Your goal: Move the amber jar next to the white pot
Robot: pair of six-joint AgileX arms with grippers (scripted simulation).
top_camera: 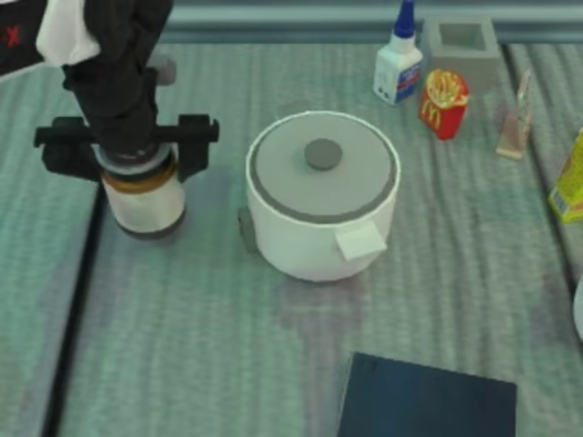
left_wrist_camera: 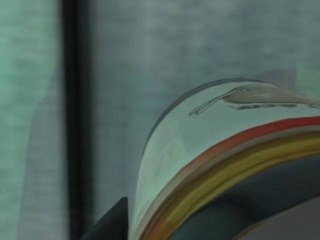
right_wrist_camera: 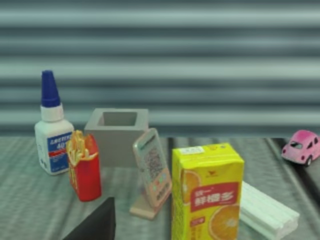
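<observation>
Our left gripper (top_camera: 127, 150) clamps the jar (top_camera: 143, 202), amber-banded, white-labelled, upright left of the lidded pot (top_camera: 321, 196), apart; right gripper partly seen.

Rendered tabletop scene, slatted table (top_camera: 182, 364), corrugated backdrop (right_wrist_camera: 160, 50)

The white pot (top_camera: 314, 218) looks smooth, matt plastic — the amber jar (top_camera: 144, 202) wears a glossy paper-like label.

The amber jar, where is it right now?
In the top view the amber jar stands on the table's left side, under the left gripper, with a gap between it and the white pot to its right.
</observation>
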